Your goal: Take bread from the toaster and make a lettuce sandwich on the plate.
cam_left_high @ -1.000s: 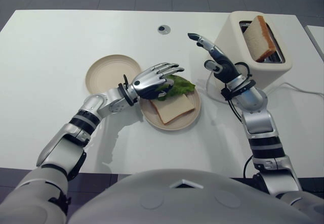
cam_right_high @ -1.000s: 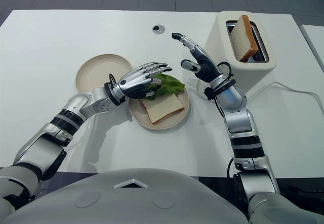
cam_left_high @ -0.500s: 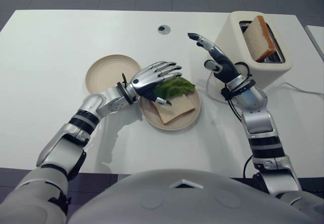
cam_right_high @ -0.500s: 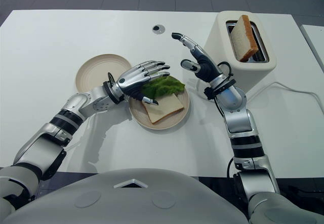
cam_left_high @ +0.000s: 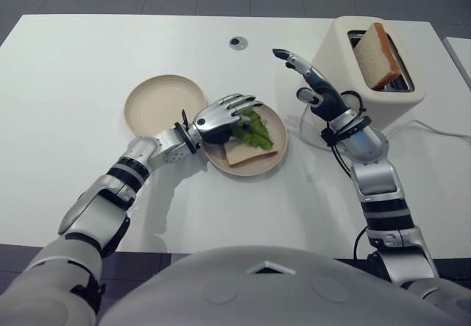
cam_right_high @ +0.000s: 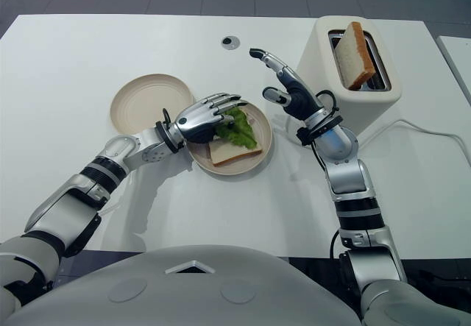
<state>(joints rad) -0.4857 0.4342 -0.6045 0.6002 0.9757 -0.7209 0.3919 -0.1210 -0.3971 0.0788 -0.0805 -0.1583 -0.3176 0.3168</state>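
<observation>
Change: we find lettuce [cam_left_high: 250, 129] still atop bread slice [cam_left_high: 243, 152]; plate [cam_left_high: 272, 155] shifted slightly.
Left hand [cam_left_high: 217, 118]: open over lettuce at plate's left.
Right hand [cam_left_high: 316, 90]: unmoved, raised, fingers apart, beside toaster [cam_left_high: 368, 101].

No text or label can be read.

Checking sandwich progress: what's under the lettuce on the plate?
A bread slice lies under the lettuce, on the plate. The left hand covers the lettuce's left part; what is beneath there is hidden.
</observation>
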